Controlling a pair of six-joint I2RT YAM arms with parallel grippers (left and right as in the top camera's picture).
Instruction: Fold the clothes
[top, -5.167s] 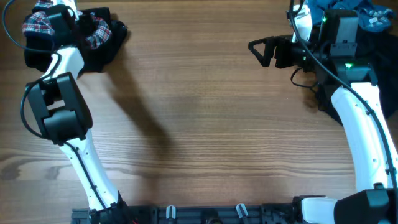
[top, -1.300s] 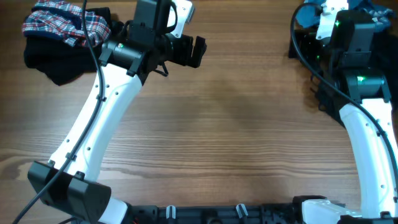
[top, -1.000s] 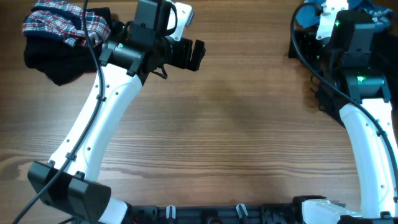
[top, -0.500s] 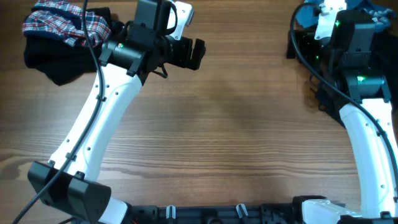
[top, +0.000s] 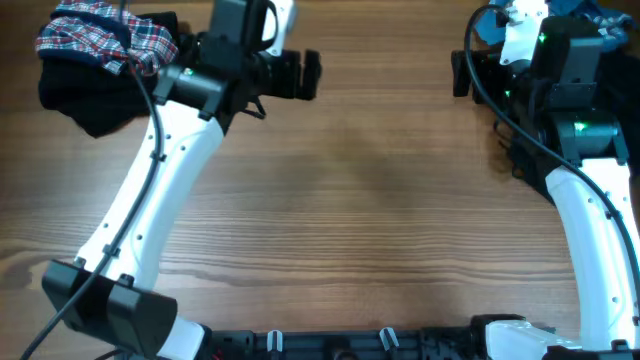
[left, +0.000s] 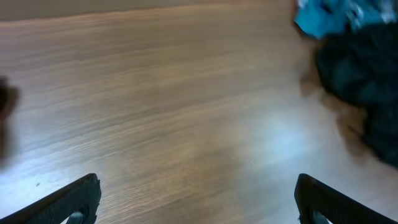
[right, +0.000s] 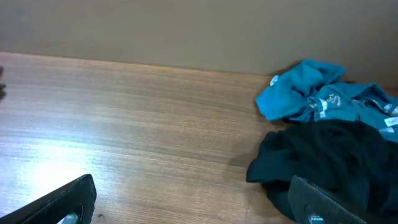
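Note:
The red, navy and white plaid garment (top: 95, 35) lies bunched on a black garment (top: 85, 100) at the far left corner. A blue garment (top: 492, 25) and another black garment (top: 520, 140) lie at the far right; both show in the left wrist view (left: 329, 15) (left: 367, 74) and in the right wrist view (right: 311, 93) (right: 336, 155). My left gripper (top: 305, 75) (left: 199, 202) is open and empty above bare wood, right of the plaid pile. My right gripper (top: 462, 72) (right: 193, 202) is open and empty, next to the black garment's left edge.
The wooden table (top: 340, 220) spans the whole view. A wall rises behind its far edge (right: 155, 31). Both white arms reach in from the mount rail at the near edge (top: 330, 345).
The left arm has let go of the plaid pile and swung right to the far middle, now edging farther away. The right gripper pulled back toward the blue and black pile, then shifted slightly left.

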